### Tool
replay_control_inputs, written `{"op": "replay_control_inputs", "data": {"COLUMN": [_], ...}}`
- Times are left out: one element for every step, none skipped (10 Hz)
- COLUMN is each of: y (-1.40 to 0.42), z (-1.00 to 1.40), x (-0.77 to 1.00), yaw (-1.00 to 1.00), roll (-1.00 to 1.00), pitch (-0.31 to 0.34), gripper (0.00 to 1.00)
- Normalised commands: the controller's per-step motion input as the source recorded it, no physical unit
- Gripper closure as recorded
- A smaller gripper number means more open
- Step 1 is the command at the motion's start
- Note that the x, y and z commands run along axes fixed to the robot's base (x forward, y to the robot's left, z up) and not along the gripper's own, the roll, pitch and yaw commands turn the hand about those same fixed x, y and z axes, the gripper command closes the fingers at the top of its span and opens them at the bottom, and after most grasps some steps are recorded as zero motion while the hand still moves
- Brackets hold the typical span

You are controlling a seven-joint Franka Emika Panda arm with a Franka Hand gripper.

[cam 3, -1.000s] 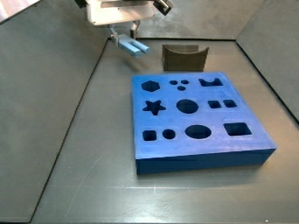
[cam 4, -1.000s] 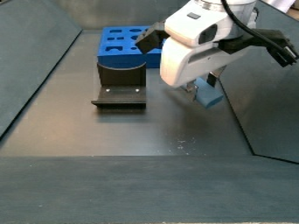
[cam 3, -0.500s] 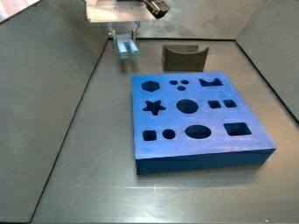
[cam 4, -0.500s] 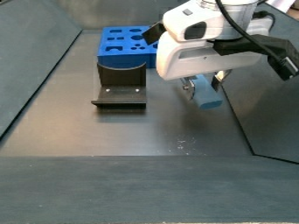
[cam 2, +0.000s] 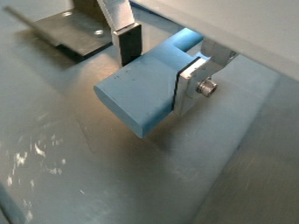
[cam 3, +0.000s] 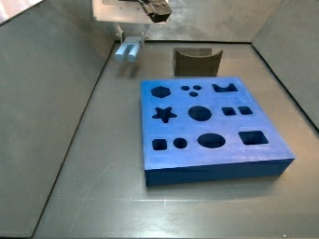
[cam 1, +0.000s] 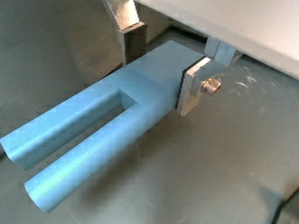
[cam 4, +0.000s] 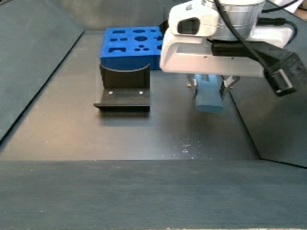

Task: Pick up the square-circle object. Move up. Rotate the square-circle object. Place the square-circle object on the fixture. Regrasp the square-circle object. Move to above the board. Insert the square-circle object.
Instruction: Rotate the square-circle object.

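Note:
My gripper [cam 1: 162,70] is shut on the square-circle object [cam 1: 105,131], a light blue piece that ends in two long prongs. In a wrist view the object's blocky end [cam 2: 140,92] sits between a dark pad [cam 2: 128,44] and a silver finger plate [cam 2: 193,83]. In both side views the object [cam 3: 127,50] [cam 4: 210,94] hangs off the floor below the gripper [cam 3: 129,41] [cam 4: 210,81], held nearly level. The dark fixture [cam 3: 196,62] [cam 4: 122,94] [cam 2: 70,31] stands apart from it, bare. The blue board [cam 3: 212,126] [cam 4: 132,45] with dark cut-outs lies beyond the fixture.
Grey sloping walls [cam 3: 75,93] [cam 4: 270,117] enclose the dark floor. The arm's white body [cam 4: 210,40] and a black cable [cam 4: 278,76] hang over the floor beside the wall.
The gripper has turned with the object in it: the piece was nearly level a second ago and still is, but now points another way. The fixture and board have not moved.

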Motion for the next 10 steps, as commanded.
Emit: {"op": "replay_control_inputs", "data": {"y": [0.03,0.03,0.03,0.03,0.03,0.03,0.03,0.03,0.03,0.03], "z": [0.0,0.0,0.0,0.0,0.0,0.0,0.0,0.0,0.0,0.0], "x": [0.02,0.02,0.02,0.02,0.02,0.02,0.02,0.02,0.02,0.02], "yaw": [-1.0,-1.0,-1.0,-1.0,-1.0,-1.0,-1.0,-1.0,-1.0,-1.0], "roll": [0.0,0.0,0.0,0.0,0.0,0.0,0.0,0.0,0.0,0.0], "pitch": [0.001,0.001,0.001,0.002,0.002,0.002,0.002,0.002,0.002,0.002], "gripper": [1.0,1.0,1.0,1.0,1.0,1.0,1.0,1.0,1.0,1.0]}}
